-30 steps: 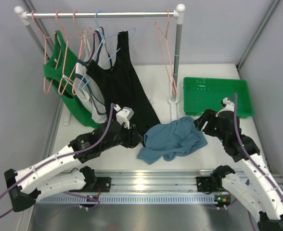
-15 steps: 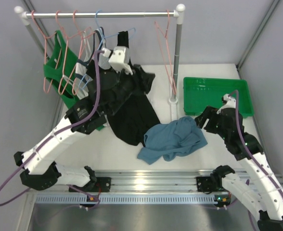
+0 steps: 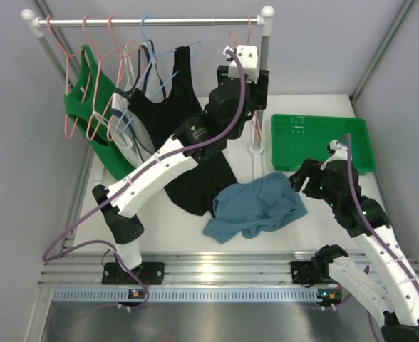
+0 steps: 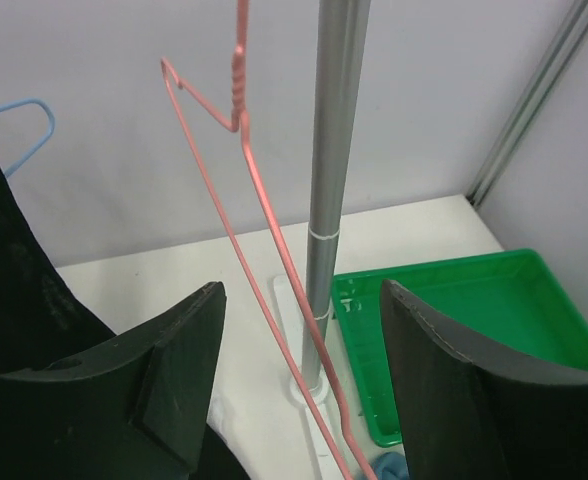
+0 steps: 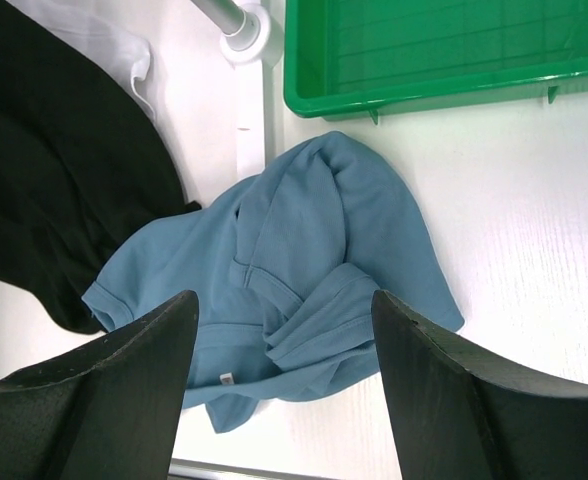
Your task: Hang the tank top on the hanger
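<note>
Our left gripper's (image 4: 302,300) jaws stand wide astride the salmon-pink hanger's (image 4: 240,80) wire, not clamping it. Our right gripper's (image 5: 284,300) jaws gape empty above the crumpled tank top (image 5: 314,260), stretched 8-to-2 o'clock on the white table (image 3: 174,226), green tray (image 3: 322,119) at its 1 o'clock, grey walls (image 3: 323,50) around.

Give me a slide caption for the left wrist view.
Open left pincer framing the thin salmon-pink wire hanger beside the grey metal rack post, green plastic tray beyond.
</note>
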Motion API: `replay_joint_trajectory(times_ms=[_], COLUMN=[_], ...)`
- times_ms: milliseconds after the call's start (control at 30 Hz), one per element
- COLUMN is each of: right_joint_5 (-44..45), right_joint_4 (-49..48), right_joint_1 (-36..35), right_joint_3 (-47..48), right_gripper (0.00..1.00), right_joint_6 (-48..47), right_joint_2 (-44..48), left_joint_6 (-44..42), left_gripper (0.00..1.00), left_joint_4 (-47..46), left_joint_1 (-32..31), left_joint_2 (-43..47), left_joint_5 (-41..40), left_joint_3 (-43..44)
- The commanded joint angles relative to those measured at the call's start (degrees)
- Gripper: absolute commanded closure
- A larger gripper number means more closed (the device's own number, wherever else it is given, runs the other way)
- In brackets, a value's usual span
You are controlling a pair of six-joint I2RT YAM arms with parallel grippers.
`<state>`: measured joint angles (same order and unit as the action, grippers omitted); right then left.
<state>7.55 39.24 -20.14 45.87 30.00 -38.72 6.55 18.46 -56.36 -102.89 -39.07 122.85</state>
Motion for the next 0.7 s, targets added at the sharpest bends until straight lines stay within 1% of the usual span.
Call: replay_joint_trajectory(times_ms=[0,400,667], right_joint_5=[0.89,0.45,0.45], right_joint_4=[0.57,1.10,1.36], right_joint_1=[-0.78,-0.69,-0.78], right_joint_3=[2.03,0.98,0.71], right_gripper=[0.30,0.30,0.30], right_joint_6=[-0.73,-0.73,-0.73], right_joint_2=[1.10,2.42,3.47], left_joint_6=[-2.94,-3.21,-3.91], left_gripper=[0.31,0.36,0.46], left_joint_4=[-1.94,2.46,4.48], left_joint_1=[0.02,0.02,0.20], left_joint_2=[-1.07,-5.48,-5.21], left_joint_5=[-3.55,-8.83,-9.18], left_joint_3=[3.28,2.13,0.73])
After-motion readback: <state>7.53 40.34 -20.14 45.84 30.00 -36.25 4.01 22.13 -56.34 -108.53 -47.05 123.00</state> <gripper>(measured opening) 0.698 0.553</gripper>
